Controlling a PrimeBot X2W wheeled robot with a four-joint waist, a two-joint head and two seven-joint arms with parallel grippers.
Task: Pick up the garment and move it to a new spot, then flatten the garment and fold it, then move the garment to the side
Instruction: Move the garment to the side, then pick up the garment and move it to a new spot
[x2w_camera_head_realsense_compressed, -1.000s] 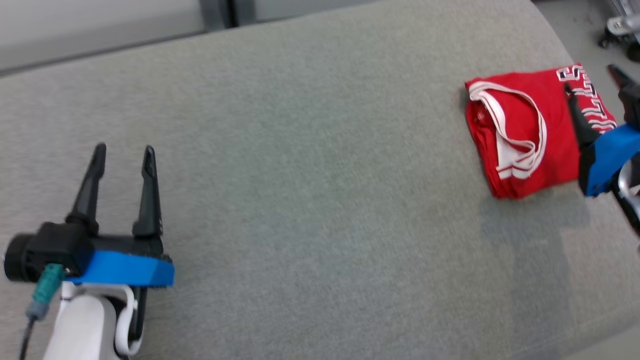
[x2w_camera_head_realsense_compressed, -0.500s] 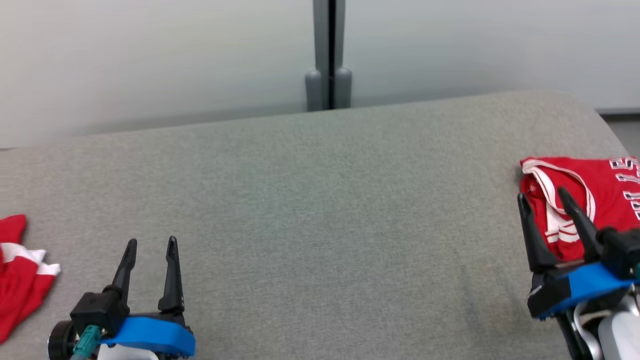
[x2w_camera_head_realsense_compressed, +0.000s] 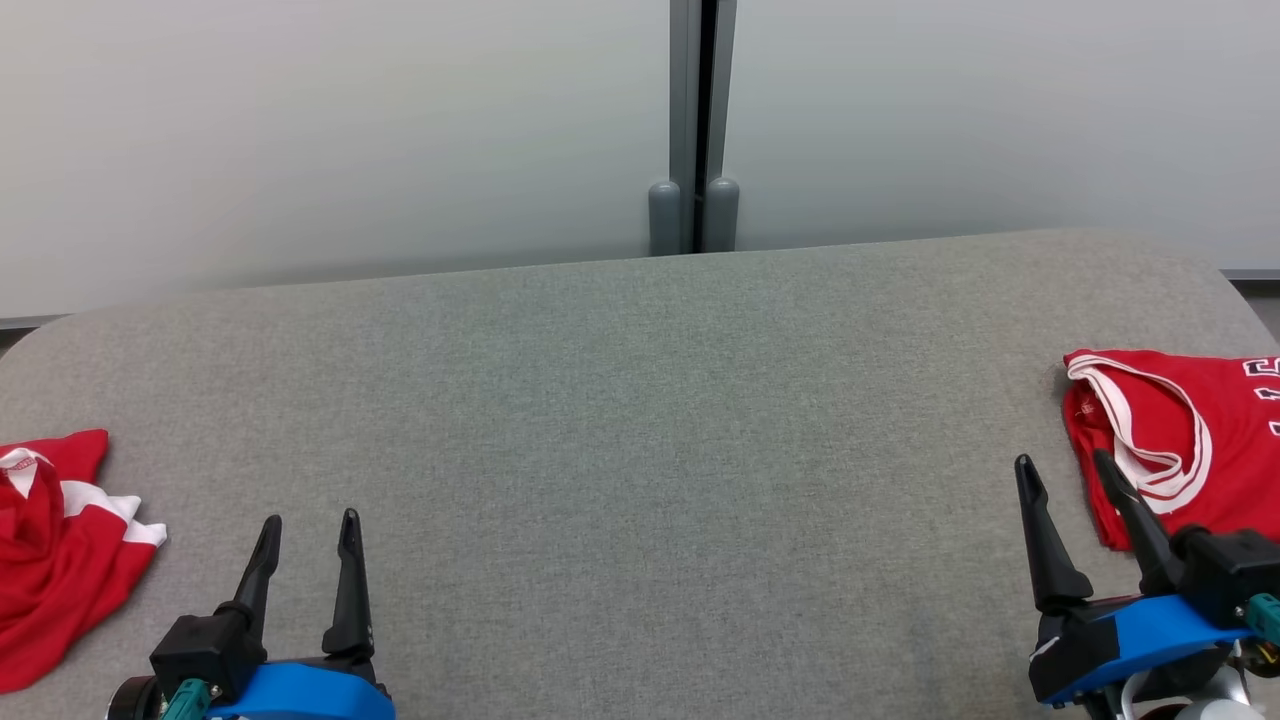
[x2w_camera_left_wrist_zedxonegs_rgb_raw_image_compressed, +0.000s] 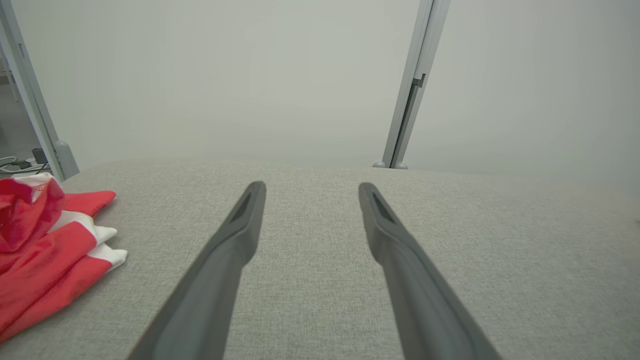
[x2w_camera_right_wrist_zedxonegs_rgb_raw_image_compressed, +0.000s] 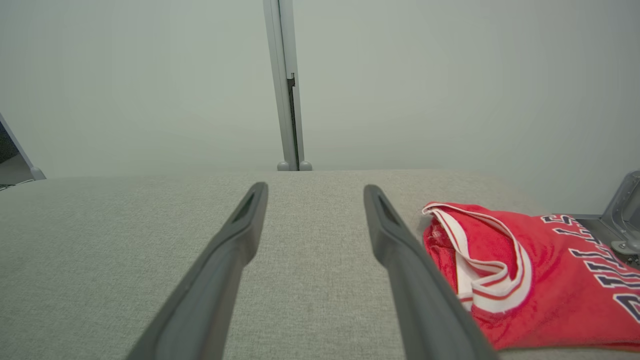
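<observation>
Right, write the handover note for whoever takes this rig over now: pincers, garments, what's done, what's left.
Left pincer: open, holding nothing, over the grey padded surface.
Right pincer: open, holding nothing, just left of the folded red jersey.
Folded red jersey: lies at the surface's right edge, off to the side.
Crumpled red garment: lies at the left edge, left of the left pincer, not flattened.
Done: the jersey looks folded and set aside.
Left: probably the crumpled one next: pick up, move, flatten, fold, set aside.
</observation>
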